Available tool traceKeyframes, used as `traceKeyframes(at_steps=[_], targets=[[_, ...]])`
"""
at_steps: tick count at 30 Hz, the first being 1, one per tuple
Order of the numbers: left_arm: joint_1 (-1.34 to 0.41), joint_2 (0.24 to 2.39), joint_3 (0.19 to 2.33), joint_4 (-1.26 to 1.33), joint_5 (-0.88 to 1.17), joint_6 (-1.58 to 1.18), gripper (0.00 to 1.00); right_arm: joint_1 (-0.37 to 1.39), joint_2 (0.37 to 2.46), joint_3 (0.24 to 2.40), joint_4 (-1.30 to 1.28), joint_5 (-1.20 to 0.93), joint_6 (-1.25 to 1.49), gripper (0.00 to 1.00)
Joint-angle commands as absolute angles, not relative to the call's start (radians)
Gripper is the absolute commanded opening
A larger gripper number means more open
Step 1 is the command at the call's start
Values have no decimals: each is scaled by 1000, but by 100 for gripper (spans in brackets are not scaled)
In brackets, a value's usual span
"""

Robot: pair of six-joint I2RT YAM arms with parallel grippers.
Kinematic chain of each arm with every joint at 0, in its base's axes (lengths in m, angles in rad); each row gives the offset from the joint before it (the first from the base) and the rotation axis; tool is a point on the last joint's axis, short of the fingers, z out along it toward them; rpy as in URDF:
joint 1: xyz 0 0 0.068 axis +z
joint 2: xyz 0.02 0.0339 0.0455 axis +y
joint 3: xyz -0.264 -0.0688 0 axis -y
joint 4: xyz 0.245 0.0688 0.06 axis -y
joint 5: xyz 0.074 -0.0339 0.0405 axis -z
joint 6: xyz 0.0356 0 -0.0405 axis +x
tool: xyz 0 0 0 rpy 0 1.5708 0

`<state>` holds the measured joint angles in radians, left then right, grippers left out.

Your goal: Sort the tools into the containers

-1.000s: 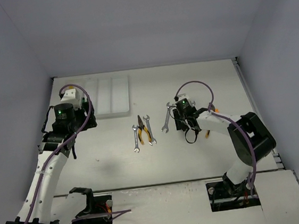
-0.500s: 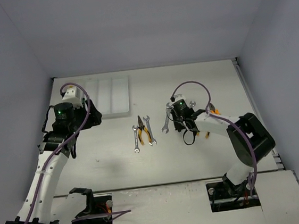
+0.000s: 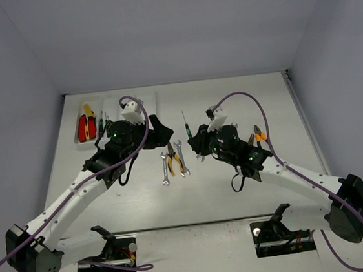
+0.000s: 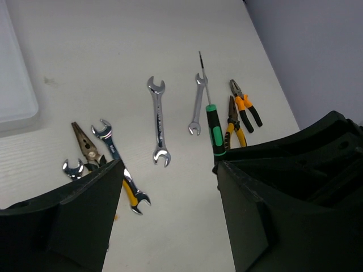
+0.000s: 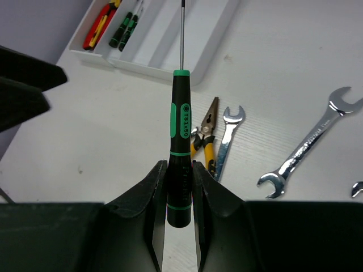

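Pinching one screwdriver [image 5: 181,113]: right fingers [image 5: 179,170]; left fingers [image 4: 164,173] spread; four wrenches [image 4: 157,122], three pliers [image 4: 85,148] loose.

Knives [image 3: 87,126], screwdrivers [image 3: 102,126] in tray [image 3: 110,104] (far left); pliers [image 3: 175,160] between two wrenches [image 3: 165,170] mid-table.

White table, plain walls.
The table [image 3: 194,193] has a pale, faintly grained top with one small dark speck [image 4: 51,82]. Lavender-grey walls [image 3: 158,34] close it in at left, back and right.
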<state>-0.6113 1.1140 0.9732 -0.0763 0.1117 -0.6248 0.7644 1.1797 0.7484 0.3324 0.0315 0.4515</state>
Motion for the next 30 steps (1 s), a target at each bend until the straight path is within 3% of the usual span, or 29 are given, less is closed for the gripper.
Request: traceKeyframes(at_steps=[1, 10, 19, 27, 30], targets=[[-666, 1147, 1051, 94, 65, -664, 64, 792, 1144, 746, 503, 8, 505, 0], [-751, 1232, 1081, 138, 37, -675, 63, 833, 1137, 727, 564, -20, 509, 0], [-767, 1275, 1091, 135, 32, -692, 50, 845, 1122, 721, 583, -10, 505, 0], [-773, 1284, 1081, 135, 23, -692, 17, 845, 1118, 710, 589, -5, 505, 6], [-772, 1284, 1077, 135, 16, -692, 4, 845, 1118, 709, 589, -5, 502, 18]])
